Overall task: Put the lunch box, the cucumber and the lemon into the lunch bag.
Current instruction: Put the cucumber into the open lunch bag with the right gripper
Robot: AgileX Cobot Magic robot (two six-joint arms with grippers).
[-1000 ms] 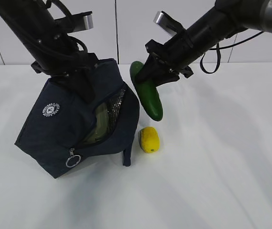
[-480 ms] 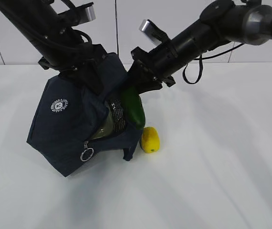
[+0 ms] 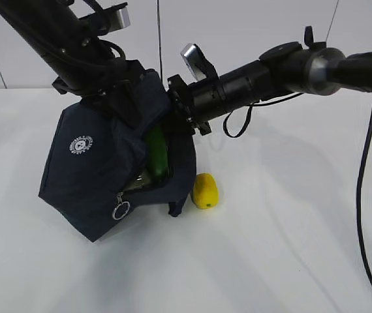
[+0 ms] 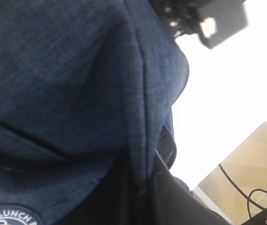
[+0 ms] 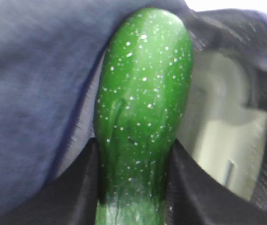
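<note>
The navy lunch bag (image 3: 94, 176) hangs tilted, held up at its top by my left gripper (image 3: 111, 91), which is shut on the bag's fabric (image 4: 77, 70). My right gripper (image 3: 176, 111) is shut on the dark green cucumber (image 3: 156, 153) and holds it inside the bag's opening. In the right wrist view the cucumber (image 5: 143, 108) points into the bag beside the lunch box (image 5: 227, 145), whose pale lid shows inside. The yellow lemon (image 3: 205, 190) lies on the table just right of the bag.
The white table (image 3: 290, 248) runs out to the front and right. A white wall stands behind. The right arm's cable (image 3: 369, 195) hangs down at the far right.
My right gripper has moved left and carried the cucumber from beside the bag into its opening. The left arm lifted the bag slightly, then held still.
</note>
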